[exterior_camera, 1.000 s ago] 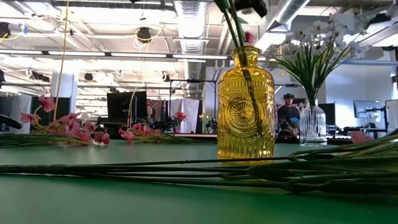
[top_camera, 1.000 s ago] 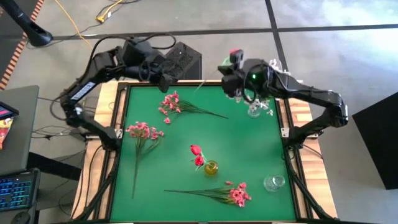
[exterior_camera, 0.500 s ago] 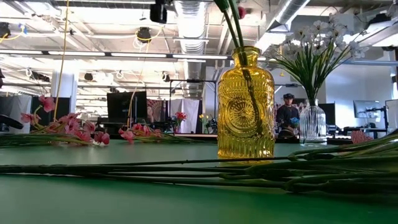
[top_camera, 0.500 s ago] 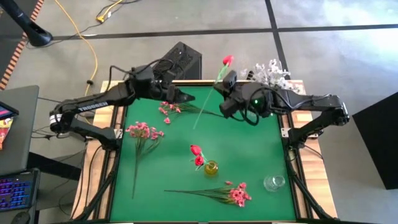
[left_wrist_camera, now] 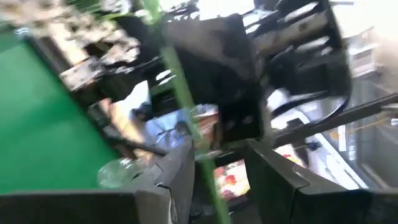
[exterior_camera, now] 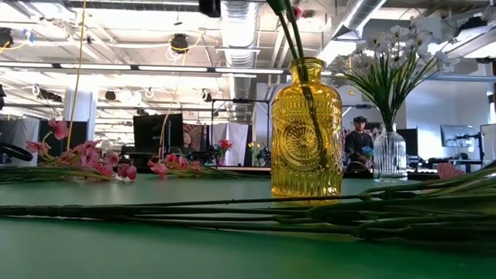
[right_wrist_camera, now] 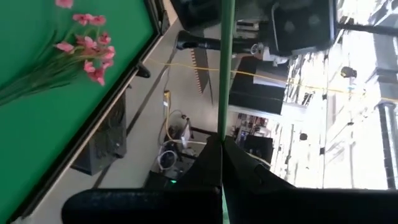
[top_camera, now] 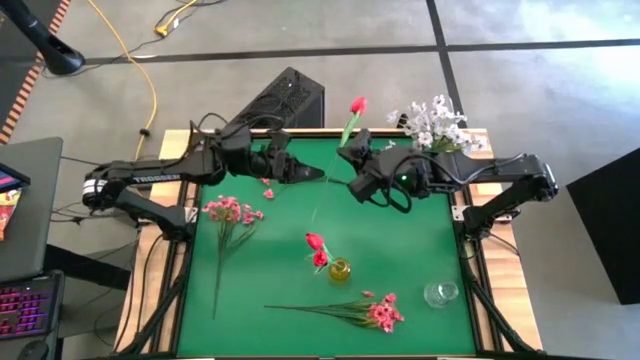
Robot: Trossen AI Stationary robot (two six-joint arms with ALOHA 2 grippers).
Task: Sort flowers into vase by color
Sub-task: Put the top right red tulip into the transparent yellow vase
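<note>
A red-budded flower (top_camera: 357, 104) on a green stem is held in the air over the table's far edge by my right gripper (top_camera: 346, 158), which is shut on the stem. My left gripper (top_camera: 318, 175) reaches in from the left and is open. In the left wrist view the stem (left_wrist_camera: 186, 118) runs between its two fingers, close to one of them; I cannot tell whether it touches. A yellow vase (top_camera: 340, 269) holding two red flowers (top_camera: 316, 243) stands near the table's middle. White flowers (top_camera: 430, 122) fill a clear vase at the far right. My right gripper pinches the green stem (right_wrist_camera: 224, 127) between its two shut fingers, some way below the bud. The fingers come about level from the table's right and lie across the stem. The flower is lifted clear and tilted, with its bud toward the far edge.
Pink sprays lie on the green mat at the left (top_camera: 232, 210), at the near side (top_camera: 380, 314) and under my left arm (top_camera: 266, 186). An empty clear vase (top_camera: 440, 293) stands near the right corner. A black box (top_camera: 290, 95) sits beyond the far edge.
My right gripper has carried the red flower from the far right corner toward the table's near side, rolling a little. My left gripper has come down and toward the right, has tipped to level and rolled, and now has its fingers on either side of the stem.
</note>
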